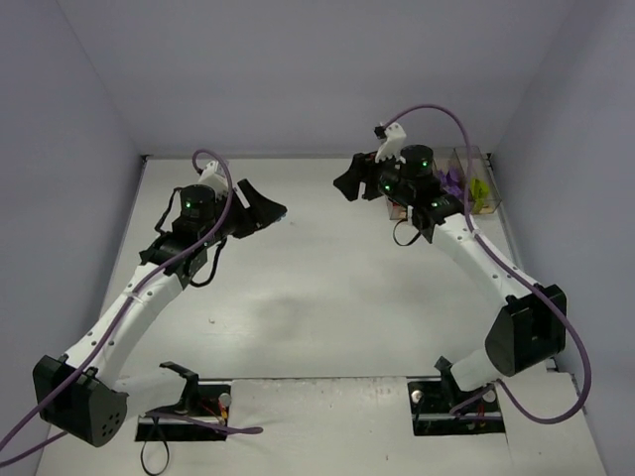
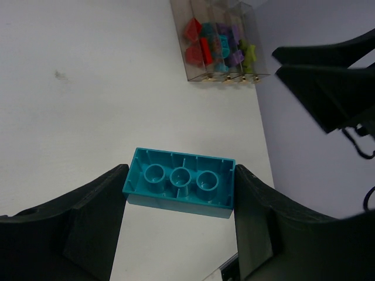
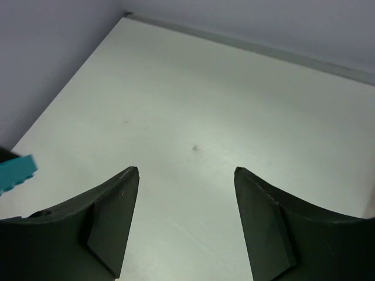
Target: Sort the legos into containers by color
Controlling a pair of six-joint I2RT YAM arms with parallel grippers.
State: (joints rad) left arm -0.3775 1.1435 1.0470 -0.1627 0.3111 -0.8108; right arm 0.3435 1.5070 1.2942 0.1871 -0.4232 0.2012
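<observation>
Teal brick (image 2: 179, 182) dead centre in the left wrist view, hollow underside facing the camera, 3 round tubes in a row. The left hand (image 2: 180, 172) is clenched on it, a finger at each short end. How high it sits over the white worktop (image 2: 70, 117) I cannot tell from here.

Up at 1 o'clock from the brick, well apart, stand the containers (image 2: 225, 73): 4 clear bins joined side by side. This view looks right into them. Red bricks (image 2: 196, 44) sit in the bin nearest 9 o'clock, then teal bricks (image 2: 221, 50), then purple bricks (image 2: 235, 55), then lime bricks (image 2: 250, 55) at the 3 o'clock end.

Switch to the top view and the story thins out. The left hand (image 1: 266, 211) sits at about 10 o'clock on the worktop and hides its brick almost completely. The containers (image 1: 474, 159) are at 2 o'clock, half covered by the right arm, and only purple and lime show through.

The right hand (image 1: 349, 183) hangs just beside the containers on their 9 o'clock side. Its own wrist view settles what the others cannot: fingers partly open, released, nothing between them, bare worktop beneath. A sliver of the teal brick (image 3: 16, 171) peeks in at that view's 9 o'clock edge.
</observation>
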